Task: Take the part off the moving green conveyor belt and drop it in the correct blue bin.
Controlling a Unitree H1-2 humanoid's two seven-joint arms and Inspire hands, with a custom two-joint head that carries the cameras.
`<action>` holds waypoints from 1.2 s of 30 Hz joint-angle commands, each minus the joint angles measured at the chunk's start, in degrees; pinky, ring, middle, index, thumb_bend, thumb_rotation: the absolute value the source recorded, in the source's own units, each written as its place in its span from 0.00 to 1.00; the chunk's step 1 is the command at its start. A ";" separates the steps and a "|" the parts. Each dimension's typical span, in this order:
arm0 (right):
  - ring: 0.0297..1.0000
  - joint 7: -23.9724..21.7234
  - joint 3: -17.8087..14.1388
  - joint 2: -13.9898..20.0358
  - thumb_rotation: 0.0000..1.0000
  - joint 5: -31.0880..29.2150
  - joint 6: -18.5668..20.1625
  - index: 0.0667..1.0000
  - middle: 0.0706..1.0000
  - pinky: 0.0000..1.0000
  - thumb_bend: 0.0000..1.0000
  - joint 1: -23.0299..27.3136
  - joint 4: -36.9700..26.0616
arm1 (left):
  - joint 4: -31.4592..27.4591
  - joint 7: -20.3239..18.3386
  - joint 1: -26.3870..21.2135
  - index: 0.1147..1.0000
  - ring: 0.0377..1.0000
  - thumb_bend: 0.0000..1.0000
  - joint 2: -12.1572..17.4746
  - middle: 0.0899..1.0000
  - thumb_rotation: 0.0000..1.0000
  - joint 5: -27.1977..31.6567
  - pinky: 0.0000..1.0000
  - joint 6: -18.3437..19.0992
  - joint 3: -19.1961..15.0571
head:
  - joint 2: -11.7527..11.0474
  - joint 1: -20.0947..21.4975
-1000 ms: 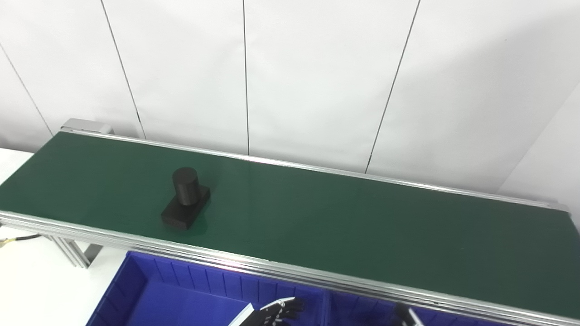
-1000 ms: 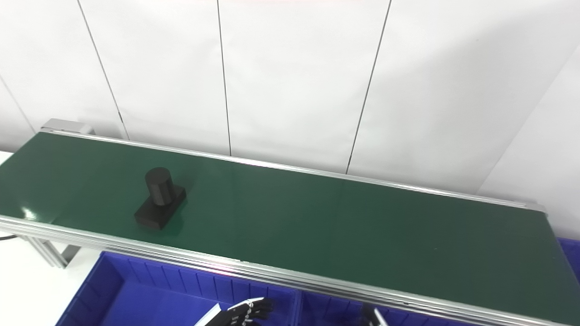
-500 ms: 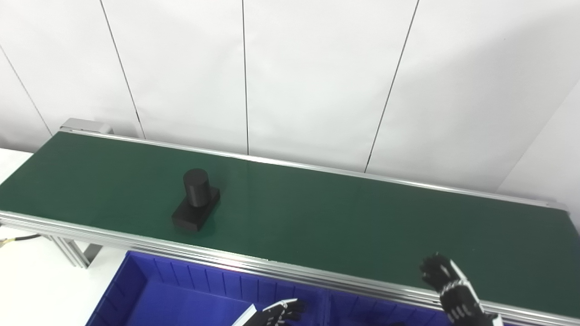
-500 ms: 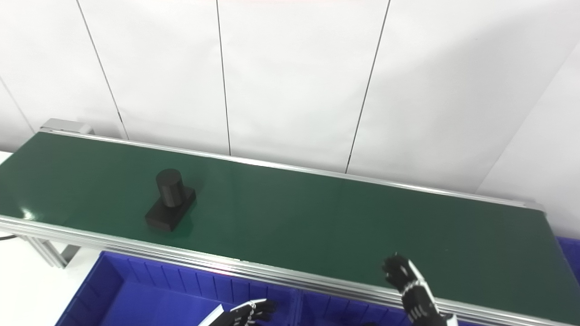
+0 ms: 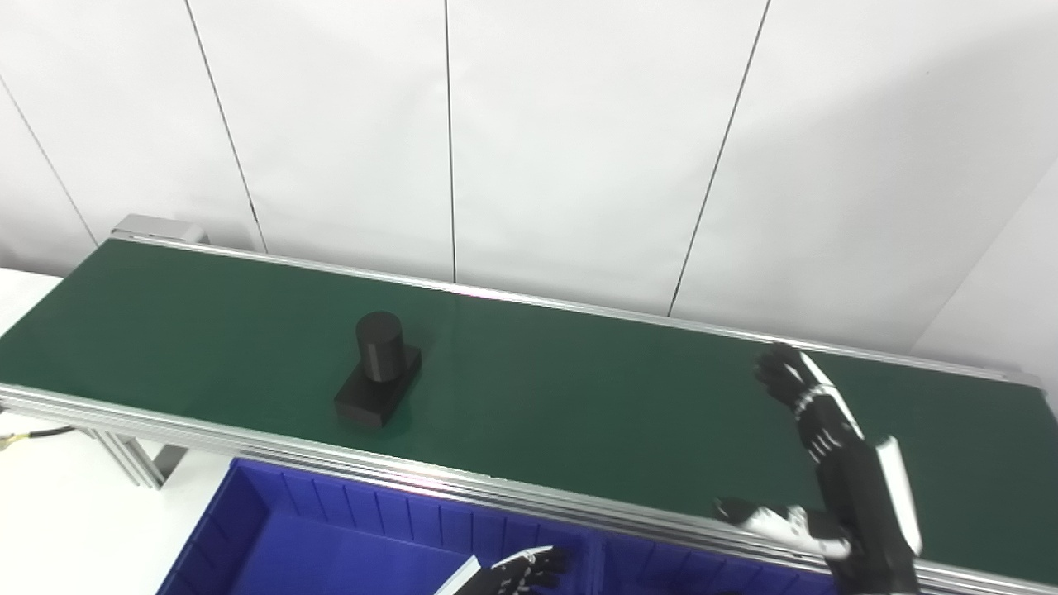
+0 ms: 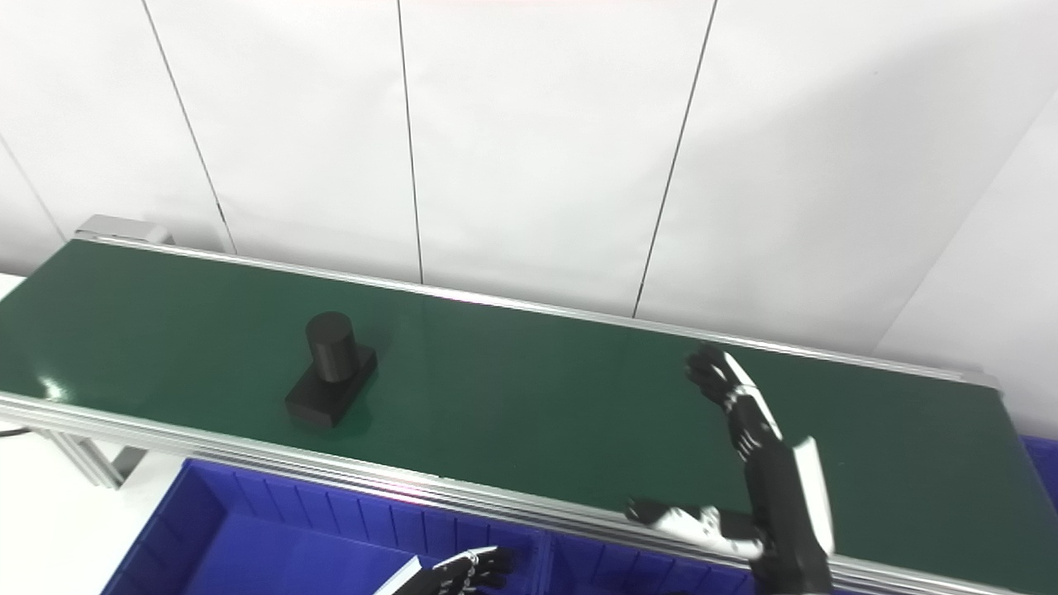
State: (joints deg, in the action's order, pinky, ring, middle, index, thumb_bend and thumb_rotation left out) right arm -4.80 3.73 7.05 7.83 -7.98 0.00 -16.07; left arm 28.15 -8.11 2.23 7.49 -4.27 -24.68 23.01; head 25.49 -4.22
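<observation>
On smooth green belt (image 5: 579, 397), matte black cylinder-on-block part (image 5: 378, 369); right hand (image 5: 835, 463) spread, empty

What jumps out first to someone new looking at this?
The black part, a cylinder on a flat block, sits alone on the left half of the green belt. The right robot hand is raised over the belt's right side, open and empty, well apart from the part. The left robot hand sits low over the blue bin at the bottom edge.

Factory-style test cell: green conveyor belt (image 5: 579, 397), blue bins (image 5: 331, 537)
</observation>
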 commanded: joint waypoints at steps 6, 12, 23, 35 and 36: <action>0.85 -1.32 1.97 -1.22 0.39 2.01 7.03 0.91 0.89 0.82 0.89 8.08 1.46 | 0.37 0.98 -1.93 0.85 0.84 0.84 0.14 0.86 0.82 0.44 0.79 -2.24 0.38 | -0.07 0.76; 0.87 -1.27 3.82 -1.90 0.45 5.40 10.17 0.91 0.89 0.81 0.91 13.55 6.05 | 0.92 2.14 -2.44 0.85 0.85 0.85 0.25 0.86 0.85 -0.52 0.81 -2.25 0.97 | -0.38 0.90; 0.89 -0.29 7.94 -5.59 0.52 12.53 14.10 0.92 0.88 0.80 0.98 23.49 16.77 | 0.67 4.72 -2.70 0.85 0.84 0.82 1.04 0.85 0.88 -1.34 0.80 -2.25 2.91 | -0.21 1.88; 0.87 0.18 10.35 -7.74 0.52 14.46 14.17 0.92 0.91 0.78 0.99 30.75 28.25 | -1.44 8.68 -1.61 0.80 0.79 0.80 1.43 0.80 0.83 -1.31 0.75 -2.25 4.81 | 0.25 2.84; 0.87 0.15 10.56 -7.84 0.52 14.64 14.14 0.92 0.91 0.77 0.99 31.25 29.05 | -1.61 9.13 -1.50 0.79 0.79 0.80 1.40 0.80 0.83 -1.36 0.75 -2.25 4.91 | 0.30 3.00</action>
State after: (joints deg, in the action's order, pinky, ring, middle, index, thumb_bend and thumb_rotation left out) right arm -5.29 13.97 0.16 22.11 5.72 27.81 13.36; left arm 28.62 -0.22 1.05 9.08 -5.61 -24.72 27.66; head 25.75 -1.14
